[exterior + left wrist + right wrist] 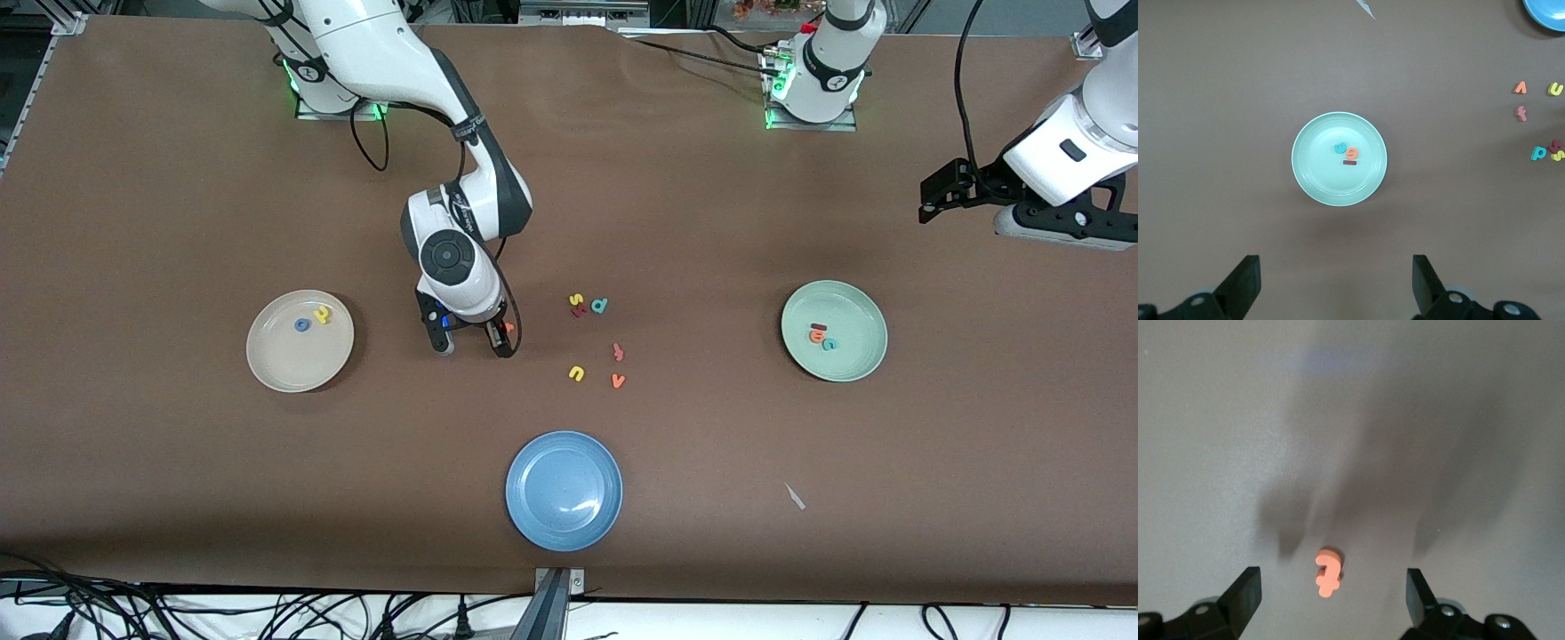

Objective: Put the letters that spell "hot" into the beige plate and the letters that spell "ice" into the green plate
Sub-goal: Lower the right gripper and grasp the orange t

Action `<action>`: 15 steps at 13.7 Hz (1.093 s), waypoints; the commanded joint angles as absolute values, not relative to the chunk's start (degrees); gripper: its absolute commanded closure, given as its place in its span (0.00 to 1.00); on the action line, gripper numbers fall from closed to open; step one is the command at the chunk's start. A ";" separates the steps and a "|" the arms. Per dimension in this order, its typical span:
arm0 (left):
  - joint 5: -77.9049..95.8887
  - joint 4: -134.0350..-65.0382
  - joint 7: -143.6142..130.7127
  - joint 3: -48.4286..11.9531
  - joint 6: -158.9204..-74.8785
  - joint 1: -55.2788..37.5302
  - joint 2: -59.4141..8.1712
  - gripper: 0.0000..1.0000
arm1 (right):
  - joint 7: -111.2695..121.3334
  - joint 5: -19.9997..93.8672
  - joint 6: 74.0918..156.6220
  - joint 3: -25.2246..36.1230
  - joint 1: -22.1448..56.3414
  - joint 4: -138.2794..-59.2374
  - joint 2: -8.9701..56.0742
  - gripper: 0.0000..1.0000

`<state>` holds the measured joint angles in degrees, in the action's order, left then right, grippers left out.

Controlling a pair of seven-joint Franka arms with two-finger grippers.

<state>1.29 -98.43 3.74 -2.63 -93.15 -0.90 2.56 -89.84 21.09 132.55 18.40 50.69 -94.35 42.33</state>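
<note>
The right gripper (471, 340) hangs open just over the table (178, 178), an orange letter (509, 327) at its fingers, between the beige plate (267, 364) and the loose letter cluster (597, 342). The left arm waits.

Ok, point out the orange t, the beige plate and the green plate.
orange t (1327, 571): right wrist view, middle of the letter.
beige plate (280, 366): front view, bare inner surface.
green plate (855, 318): front view, bare inner surface.

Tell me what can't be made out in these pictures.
- Orange "t": front view shows only a speck, hidden by the right gripper.
- Letters in the green plate: too small to read in front view.
- Left gripper: the left wrist view's edge cuts off its open fingers.
</note>
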 commanded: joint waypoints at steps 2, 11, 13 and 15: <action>-0.26 -97.56 3.87 -2.64 -91.93 -1.05 2.90 0.00 | -90.70 19.86 134.38 18.81 52.03 -93.43 43.68 0.04; -2.20 -97.65 3.95 -2.29 -91.93 -0.62 2.81 0.00 | -89.56 19.34 138.25 18.81 52.56 -95.09 44.56 0.04; -2.20 -97.65 4.04 -2.29 -91.93 -0.62 2.81 0.00 | -89.65 19.34 138.51 18.81 52.65 -95.18 44.56 0.09; -2.11 -97.65 3.87 -2.37 -91.93 -0.70 2.81 0.00 | -89.65 19.34 139.04 18.81 52.82 -95.62 44.56 0.20</action>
